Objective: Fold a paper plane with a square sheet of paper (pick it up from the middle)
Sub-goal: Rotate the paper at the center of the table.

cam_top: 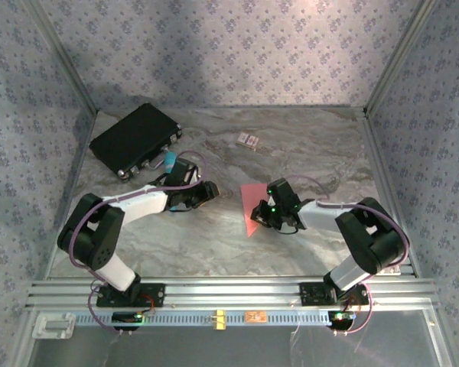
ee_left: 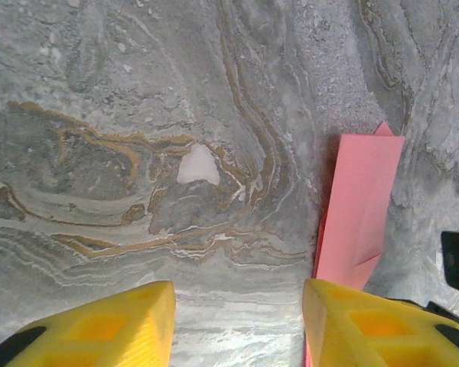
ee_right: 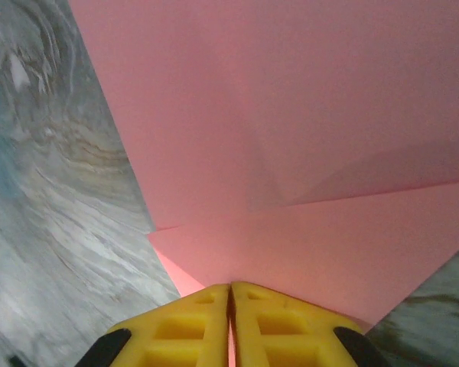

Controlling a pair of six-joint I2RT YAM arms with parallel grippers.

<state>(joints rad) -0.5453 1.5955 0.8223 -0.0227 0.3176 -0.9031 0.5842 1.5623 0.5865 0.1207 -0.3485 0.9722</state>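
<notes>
On the table (cam_top: 214, 237) | right gripper (ee_right: 229, 290) pinches pink sheet (ee_right: 306, 115) (plain, creased)

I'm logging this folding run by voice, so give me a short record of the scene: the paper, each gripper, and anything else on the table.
paper: pink paper, partly folded, creases showing, mid-table
right gripper: shut on the pink paper's edge
left gripper: open, nothing between its fingers, over bare table beside the paper
other items: black case far left; teal marker at its near edge; small patterned card far centre
</notes>
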